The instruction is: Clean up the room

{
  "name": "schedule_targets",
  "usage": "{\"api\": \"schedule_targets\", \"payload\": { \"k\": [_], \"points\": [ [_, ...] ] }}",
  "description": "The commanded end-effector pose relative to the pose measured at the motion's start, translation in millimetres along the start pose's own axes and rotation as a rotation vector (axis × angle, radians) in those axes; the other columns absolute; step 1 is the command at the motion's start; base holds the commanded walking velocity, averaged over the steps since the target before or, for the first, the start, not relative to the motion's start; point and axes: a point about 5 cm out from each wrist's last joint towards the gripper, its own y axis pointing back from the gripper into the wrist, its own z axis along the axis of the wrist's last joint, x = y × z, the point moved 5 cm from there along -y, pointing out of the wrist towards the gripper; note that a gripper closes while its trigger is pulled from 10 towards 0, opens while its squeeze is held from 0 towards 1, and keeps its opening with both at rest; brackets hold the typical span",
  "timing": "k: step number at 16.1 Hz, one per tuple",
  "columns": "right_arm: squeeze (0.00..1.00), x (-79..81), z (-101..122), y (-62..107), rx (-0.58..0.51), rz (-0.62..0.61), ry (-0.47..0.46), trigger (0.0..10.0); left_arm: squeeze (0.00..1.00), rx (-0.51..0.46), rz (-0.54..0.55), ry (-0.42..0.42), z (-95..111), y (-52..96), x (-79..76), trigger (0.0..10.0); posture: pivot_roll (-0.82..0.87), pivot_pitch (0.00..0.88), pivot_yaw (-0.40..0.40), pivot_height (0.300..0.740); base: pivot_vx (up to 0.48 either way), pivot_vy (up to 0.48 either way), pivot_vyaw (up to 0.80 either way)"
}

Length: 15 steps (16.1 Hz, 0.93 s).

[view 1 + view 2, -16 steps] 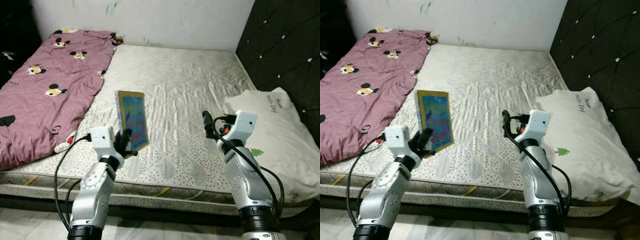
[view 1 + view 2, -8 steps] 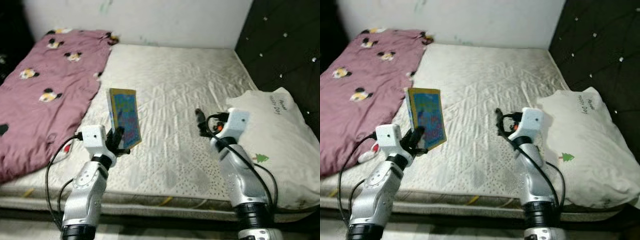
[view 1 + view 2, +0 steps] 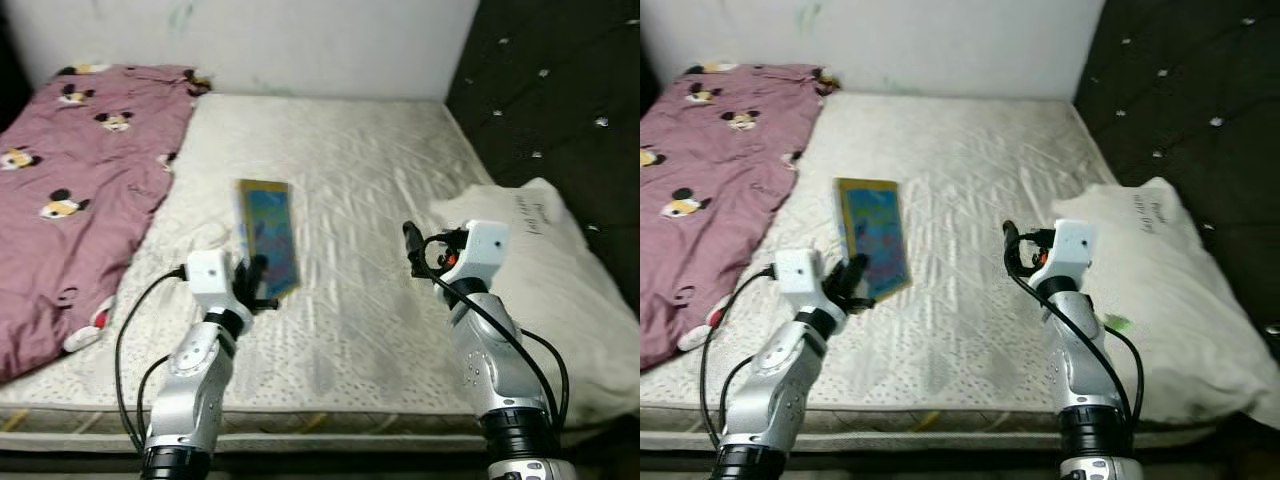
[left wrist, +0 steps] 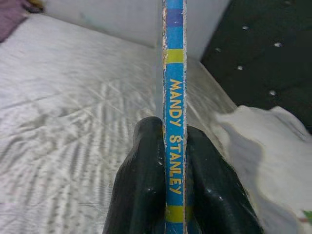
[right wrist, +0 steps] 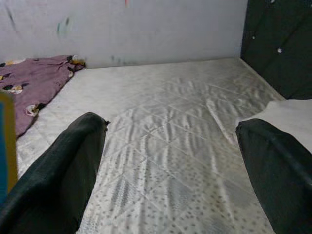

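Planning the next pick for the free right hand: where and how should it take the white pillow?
Take the pillow at its near left corner, coming in from the open mattress side. It lies flat against the dark headboard, so that side is blocked, and its soft edge should bunch between the fingers. The right hand is open; the left hand holds the book.
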Motion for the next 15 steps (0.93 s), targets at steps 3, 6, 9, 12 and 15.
{"api": "schedule_targets", "payload": {
  "k": [3, 6, 9, 12, 15],
  "points": [
    [0.0, 0.6, 0.7, -1.2, -0.005, -0.001, 0.007, 10.0, 0.0, -0.05, 0.011, -0.02, 14.9, -1.7, 3.5, 10.0, -0.09, 0.028, -0.04, 0.74, 0.0, -0.361, 0.0],
    [0.0, 0.9, 0.2, -1.4, -0.004, 0.001, 0.011, 10.0, 0.0, -0.052, 0.009, -0.018, 14.7, -1.8, 2.2, 10.0, -0.09, 0.028, -0.042, 0.74, 0.0, -0.368, 0.0],
    [0.0, 0.2, 0.2, -1.4, -0.003, -0.001, 0.018, 10.0, 0.0, -0.052, 0.004, -0.013, 14.5, -3.2, -0.3, 10.0, -0.09, 0.027, -0.041, 0.74, 0.0, -0.37, 0.0],
    [0.0, -0.3, 0.7, -1.3, -0.005, -0.002, 0.023, 10.0, 0.0, -0.053, 0.001, -0.01, 14.8, -3.8, -0.6, 10.0, -0.1, 0.026, -0.039, 0.74, 0.0, -0.369, 0.0],
    [0.0, -2.7, -0.9, 0.1, 0.0, -0.009, 0.024, 10.0, 0.0, -0.06, 0.001, 0.004, 15.4, -4.1, -1.0, 10.0, -0.1, 0.025, -0.039, 0.74, 0.0, -0.117, 0.0]
  ]
}}
